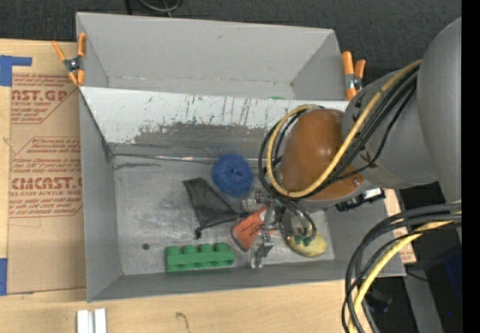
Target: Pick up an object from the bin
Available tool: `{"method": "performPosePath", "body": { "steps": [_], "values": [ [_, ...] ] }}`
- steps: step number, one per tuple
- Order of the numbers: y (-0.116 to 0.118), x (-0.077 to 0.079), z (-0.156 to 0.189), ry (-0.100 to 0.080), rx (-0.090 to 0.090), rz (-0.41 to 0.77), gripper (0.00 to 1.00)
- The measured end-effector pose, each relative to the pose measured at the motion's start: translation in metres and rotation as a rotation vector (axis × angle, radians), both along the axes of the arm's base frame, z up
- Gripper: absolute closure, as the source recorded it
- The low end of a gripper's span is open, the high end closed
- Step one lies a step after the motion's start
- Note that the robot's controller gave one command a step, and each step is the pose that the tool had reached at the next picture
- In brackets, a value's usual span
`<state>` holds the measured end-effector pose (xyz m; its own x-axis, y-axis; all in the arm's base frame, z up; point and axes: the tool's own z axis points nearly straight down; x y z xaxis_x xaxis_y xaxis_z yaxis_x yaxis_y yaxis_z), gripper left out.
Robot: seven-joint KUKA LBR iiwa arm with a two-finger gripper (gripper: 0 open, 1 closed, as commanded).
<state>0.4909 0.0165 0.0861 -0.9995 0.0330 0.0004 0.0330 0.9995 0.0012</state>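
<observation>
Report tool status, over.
Tool low in bin, lower right, by orange piece. Green block, yellow lump close either side.

A small orange-red object lies low on the floor of the bin, toward its front right corner.

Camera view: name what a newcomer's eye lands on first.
The arm's orange wrist cover looms over the right side of the bin, its tool down beside a small orange thing. A blue ball sits mid-bin, and a green studded brick lies along the near wall.
</observation>
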Motion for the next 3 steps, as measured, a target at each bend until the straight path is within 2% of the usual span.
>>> {"method": "performPosePath", "body": {
  "steps": [1,2,3],
  "values": [
    [0.0,0.002,0.026,-0.003,0.0,0.002,0.0],
    [-0.008,0.002,-0.015,-0.001,0.0,-0.033,0.0],
    [-0.02,-0.002,-0.014,-0.012,0.001,-0.102,1.0]
  ]
}}
